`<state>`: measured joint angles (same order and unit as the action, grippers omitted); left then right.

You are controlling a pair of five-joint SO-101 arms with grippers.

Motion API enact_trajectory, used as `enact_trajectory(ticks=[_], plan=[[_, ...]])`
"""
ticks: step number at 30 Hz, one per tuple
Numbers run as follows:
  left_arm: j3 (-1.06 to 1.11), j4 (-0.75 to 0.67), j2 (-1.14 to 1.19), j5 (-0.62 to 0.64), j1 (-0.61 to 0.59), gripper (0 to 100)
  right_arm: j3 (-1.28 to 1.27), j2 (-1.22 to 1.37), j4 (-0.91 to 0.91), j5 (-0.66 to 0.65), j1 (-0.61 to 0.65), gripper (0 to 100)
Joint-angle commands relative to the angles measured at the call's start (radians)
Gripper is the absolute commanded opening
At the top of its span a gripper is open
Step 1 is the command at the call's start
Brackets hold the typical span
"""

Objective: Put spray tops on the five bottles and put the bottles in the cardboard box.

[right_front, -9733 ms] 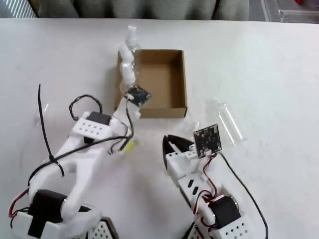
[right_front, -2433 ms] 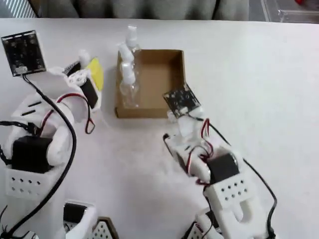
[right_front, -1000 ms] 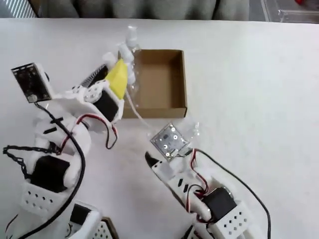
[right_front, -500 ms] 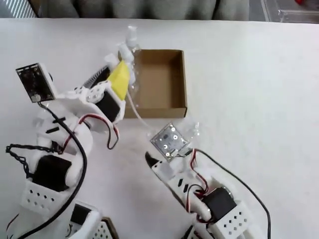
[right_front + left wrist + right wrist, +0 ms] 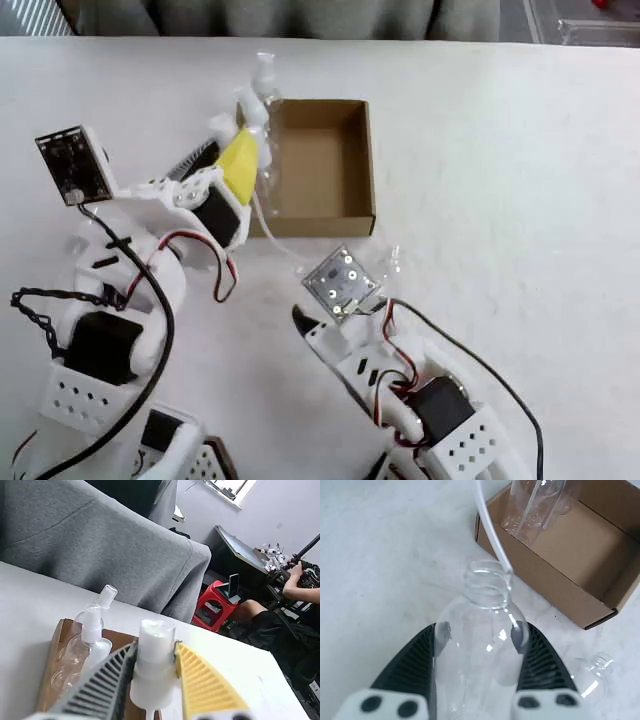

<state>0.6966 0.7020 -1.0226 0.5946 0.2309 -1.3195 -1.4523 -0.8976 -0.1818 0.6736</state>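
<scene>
On my left, the left gripper (image 5: 155,652) is clamped on a spray top (image 5: 152,680). Its dip tube (image 5: 490,530) slants to the neck rim of the clear bottle (image 5: 480,600) pinched in the right gripper (image 5: 481,630), near the cardboard box (image 5: 369,165). I judge this the capping step: next I must thread the tube in, then seat the top.

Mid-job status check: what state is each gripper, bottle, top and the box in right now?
Right gripper: shut on held bottle.
Held bottle: uncapped.
Left gripper: shut on spray top.
Spray top: tube tip at held bottle's neck rim, not seated.
Loose bottle: uncapped, on table by box.
Boxed bottles: capped.
Cardboard box: open.
</scene>
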Motion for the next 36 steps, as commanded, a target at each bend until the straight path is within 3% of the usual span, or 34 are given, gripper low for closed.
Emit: enact_trajectory(ticks=[1,21,36], plan=[[-0.021,-0.002,-0.022,0.011,0.007,2,0.012,-0.010,0.018,-0.002,0.008,1.6],[0.000,-0.005,-0.153,0.012,-0.013,2,0.012,-0.010,0.016,-0.002,0.008,1.6],[0.038,-0.051,-0.097,0.011,-0.013,2,0.012,-0.010,0.016,-0.002,0.004,1.6]])
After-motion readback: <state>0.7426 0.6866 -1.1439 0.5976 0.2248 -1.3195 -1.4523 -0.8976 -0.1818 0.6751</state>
